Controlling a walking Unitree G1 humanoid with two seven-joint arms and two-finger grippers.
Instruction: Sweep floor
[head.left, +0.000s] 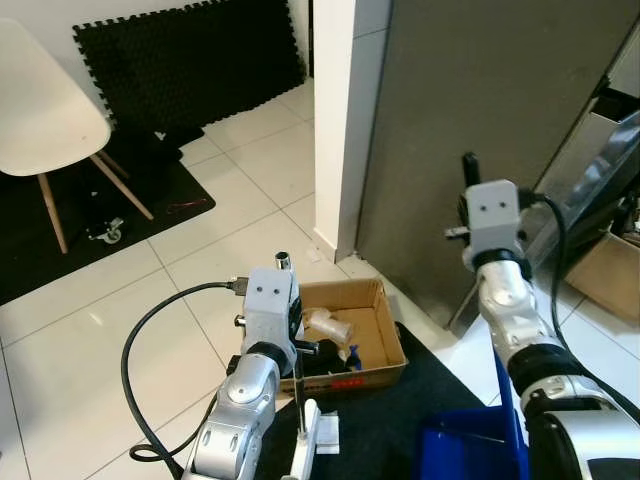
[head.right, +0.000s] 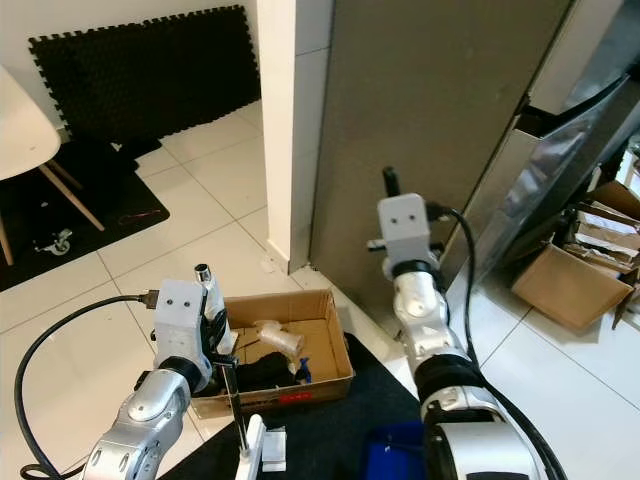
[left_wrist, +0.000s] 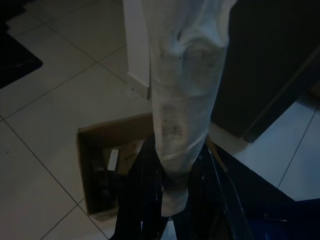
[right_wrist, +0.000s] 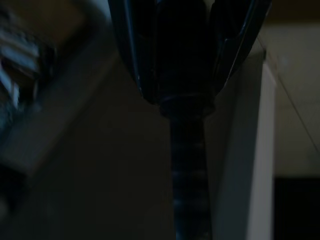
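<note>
The robot stands on a white tiled floor (head.left: 90, 340) with both arms raised. Its left gripper (left_wrist: 172, 200) is clamped around a white handle (left_wrist: 185, 100), low on the near left, just in front of an open cardboard box (head.left: 375, 300) that holds some scraps. Its right gripper (right_wrist: 187, 65) is closed on a dark ribbed stick (right_wrist: 189, 170), held up on the right before a grey panel (head.left: 480, 90). A white chair (head.left: 45, 130) stands far left beside a black mat (head.left: 190, 55).
</note>
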